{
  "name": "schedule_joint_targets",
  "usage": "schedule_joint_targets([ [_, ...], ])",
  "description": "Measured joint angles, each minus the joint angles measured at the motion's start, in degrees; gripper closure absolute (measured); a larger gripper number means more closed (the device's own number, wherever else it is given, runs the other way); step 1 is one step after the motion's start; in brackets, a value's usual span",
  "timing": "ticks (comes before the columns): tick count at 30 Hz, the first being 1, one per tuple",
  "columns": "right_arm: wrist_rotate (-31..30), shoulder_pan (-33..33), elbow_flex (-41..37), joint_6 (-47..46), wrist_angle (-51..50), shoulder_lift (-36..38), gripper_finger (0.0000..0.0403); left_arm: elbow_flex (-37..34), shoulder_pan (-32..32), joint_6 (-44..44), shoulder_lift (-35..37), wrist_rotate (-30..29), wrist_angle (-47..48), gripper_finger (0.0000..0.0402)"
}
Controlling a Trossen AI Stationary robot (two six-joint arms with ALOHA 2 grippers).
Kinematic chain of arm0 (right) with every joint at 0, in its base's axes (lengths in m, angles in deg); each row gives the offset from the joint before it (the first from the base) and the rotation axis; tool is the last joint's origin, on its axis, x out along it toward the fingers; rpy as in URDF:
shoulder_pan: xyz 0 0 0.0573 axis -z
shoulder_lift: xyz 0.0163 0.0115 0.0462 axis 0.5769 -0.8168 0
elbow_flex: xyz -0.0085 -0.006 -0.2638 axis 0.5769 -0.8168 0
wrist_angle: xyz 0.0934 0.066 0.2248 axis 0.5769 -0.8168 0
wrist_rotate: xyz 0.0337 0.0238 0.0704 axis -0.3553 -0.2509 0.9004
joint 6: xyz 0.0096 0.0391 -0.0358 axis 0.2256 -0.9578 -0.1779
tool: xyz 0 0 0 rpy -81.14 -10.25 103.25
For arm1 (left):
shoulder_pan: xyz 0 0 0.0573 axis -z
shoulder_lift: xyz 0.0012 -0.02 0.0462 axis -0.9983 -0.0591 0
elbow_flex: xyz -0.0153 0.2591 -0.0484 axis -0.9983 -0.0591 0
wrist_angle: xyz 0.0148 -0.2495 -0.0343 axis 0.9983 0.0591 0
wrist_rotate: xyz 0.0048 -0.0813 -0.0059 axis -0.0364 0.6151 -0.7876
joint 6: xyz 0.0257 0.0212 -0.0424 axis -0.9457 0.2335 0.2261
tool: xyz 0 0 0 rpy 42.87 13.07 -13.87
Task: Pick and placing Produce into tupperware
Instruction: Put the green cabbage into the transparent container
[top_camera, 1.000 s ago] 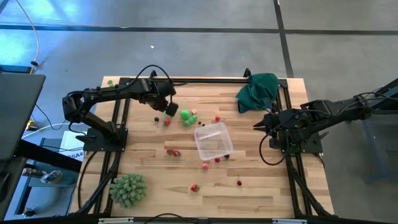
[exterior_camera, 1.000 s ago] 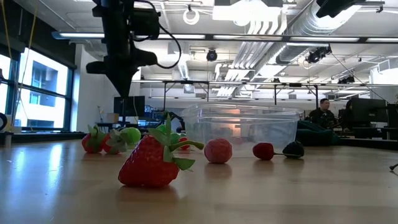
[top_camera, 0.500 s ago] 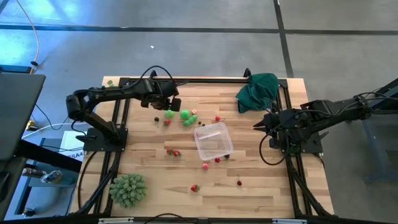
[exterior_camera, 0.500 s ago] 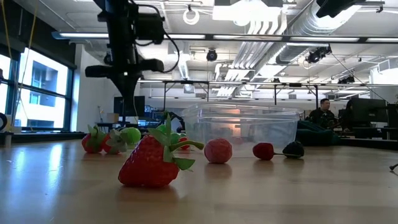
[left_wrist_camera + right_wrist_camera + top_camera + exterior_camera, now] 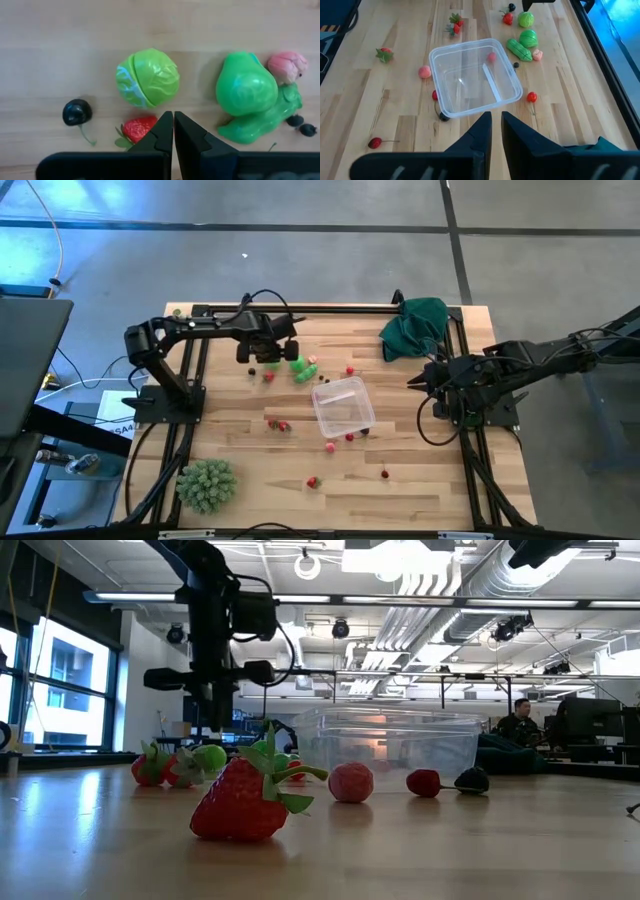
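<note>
While we are looking down from above, we are hanging our left gripper [image 5: 271,358] over the produce [image 5: 300,367] just beside the empty tupperware [image 5: 342,406]; the right gripper [image 5: 415,381] is waiting apart. From the left wrist, we are seeing our fingers [image 5: 160,135] pressed together, holding nothing, above a strawberry [image 5: 139,128] and cabbage [image 5: 148,78]. Descending like this, we are risking knocking pieces away.
</note>
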Motion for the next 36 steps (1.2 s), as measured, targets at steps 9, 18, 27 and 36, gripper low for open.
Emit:
schedule_joint_targets([
  [9,0.0,0.0,0.0,0.0,0.0,0.0,0.0371,0.0,-4.46,-5.77,-0.01,2.62,0.13,0.0385],
  [18,0.0,0.0,0.0,0.0,0.0,0.0,0.0371,0.0,-4.75,-5.84,-0.01,1.53,0.64,0.0258],
  [27,-0.01,-0.01,0.0,0.0,0.0,0.02,0.0371,-0.04,-4.67,-5.81,-1.95,-0.06,1.41,0.0143],
  [36,-0.02,-0.01,0.0,0.0,0.02,0.02,0.0371,0.0,-4.65,-4.32,-5.42,1.35,-0.04,0.0087],
])
